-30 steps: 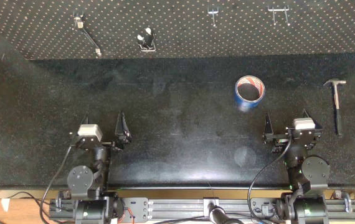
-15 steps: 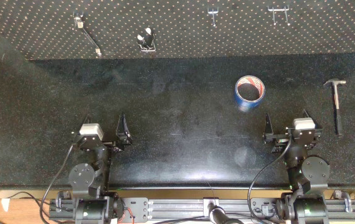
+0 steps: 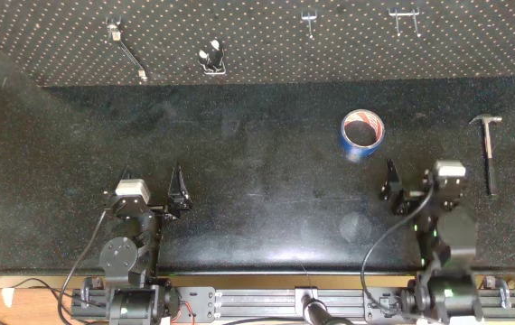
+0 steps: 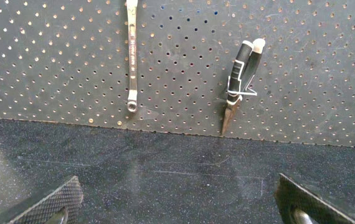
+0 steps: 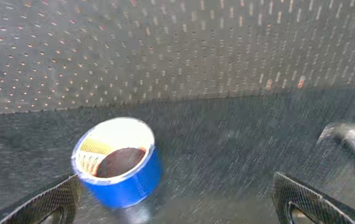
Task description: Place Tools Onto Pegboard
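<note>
A blue tape roll stands on the black table, right of centre, and shows close in the right wrist view. A hammer lies at the far right, its head toward the pegboard. On the pegboard hang a wrench and pliers. My left gripper stands open low at the front left and faces the board. Open as well, my right gripper sits in front of the tape roll, apart from it, with nothing between its fingers.
Two bare metal hooks stick out of the pegboard at the upper right. Apart from the tape roll and hammer, the table lies bare between the arms and the board.
The right arm's wrist has turned and shifted a little to the right and up the picture. The left arm, tape roll and hammer have not moved.
</note>
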{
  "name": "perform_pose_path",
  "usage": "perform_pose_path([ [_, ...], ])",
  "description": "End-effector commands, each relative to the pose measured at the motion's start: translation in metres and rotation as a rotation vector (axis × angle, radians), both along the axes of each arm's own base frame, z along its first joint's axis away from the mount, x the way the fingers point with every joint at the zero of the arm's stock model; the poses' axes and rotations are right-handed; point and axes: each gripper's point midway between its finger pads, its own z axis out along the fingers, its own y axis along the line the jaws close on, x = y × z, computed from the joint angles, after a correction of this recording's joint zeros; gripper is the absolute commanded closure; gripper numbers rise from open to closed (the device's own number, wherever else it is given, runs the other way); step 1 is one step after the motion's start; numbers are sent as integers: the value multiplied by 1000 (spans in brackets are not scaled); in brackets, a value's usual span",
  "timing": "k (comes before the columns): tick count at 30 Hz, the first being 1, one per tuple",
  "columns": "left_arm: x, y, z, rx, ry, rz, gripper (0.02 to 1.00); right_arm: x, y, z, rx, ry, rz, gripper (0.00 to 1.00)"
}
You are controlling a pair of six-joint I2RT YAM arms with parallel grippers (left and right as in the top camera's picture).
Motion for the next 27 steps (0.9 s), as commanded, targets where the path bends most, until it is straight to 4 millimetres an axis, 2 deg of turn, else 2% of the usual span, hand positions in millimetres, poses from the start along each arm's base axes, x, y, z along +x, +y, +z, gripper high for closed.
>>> perform_pose_path([
  [1, -1, 2, 0, -4, -2, 12, 23, 35, 50, 29, 177, 215, 155, 5],
  [3, -1, 2, -1, -4, -1, 12, 23, 45, 72, 26, 158, 376, 211, 5],
  [6, -1, 2, -1, -4, -1, 12, 23, 61, 108, 17, 0, 579, 320, 5],
  [8, -1, 2, -1, -4, -1, 12, 23, 72, 115, 5, -74, 705, 292, 5],
  [11, -1, 2, -1, -4, -1, 12, 23, 93, 123, -14, -118, 853, 276, 5],
  [14, -1, 2, -1, -4, -1, 12, 23, 109, 128, -32, -125, 923, 265, 5],
  [17, -1, 2, 0, -4, -2, 12, 23, 116, 129, -48, -112, 982, 236, 5],
  [20, -1, 2, 0, -4, -2, 12, 23, 118, 118, -59, -20, 1030, 131, 5],
  [23, -1, 2, -1, -4, -1, 12, 23, 117, 117, -72, -16, 1065, 133, 5],
  [24, -1, 2, -1, -4, -1, 12, 23, 117, 116, -77, -19, 1078, 132, 36],
  [27, -1, 2, -1, -4, -1, 12, 20, 115, 116, -86, -24, 1101, 128, 316],
])
